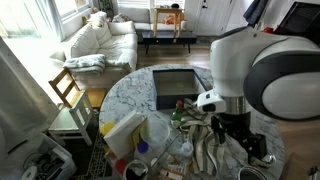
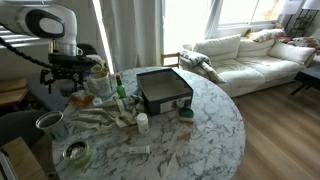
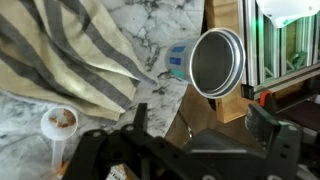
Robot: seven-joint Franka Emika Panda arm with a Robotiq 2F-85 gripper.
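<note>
The round white marble bench (image 2: 200,130) is crowded on the robot's side and barer toward the far edge. A dark rectangular tray (image 2: 165,103) sits near its middle, right beside the clutter. A crumpled cloth with grey and cream stripes (image 3: 70,50) lies loose on the marble, bunched rather than folded, as if dropped there. The gripper (image 3: 200,140) hangs above the bench's edge, pointing down. Its black fingers (image 3: 136,122) are spread wide with nothing between them, a stance that suits hovering over things rather than carrying one.

The thing closest to it is a round, shiny metal cup (image 3: 215,62). It stands upright with its empty mouth facing up, right at the rim of the bench and just beside the cloth's edge; in an exterior view the cup (image 2: 47,122) is below the gripper and apart from it. A small clear scoop with brown contents (image 3: 61,120) lies on the other side, just beside the cloth.
</note>
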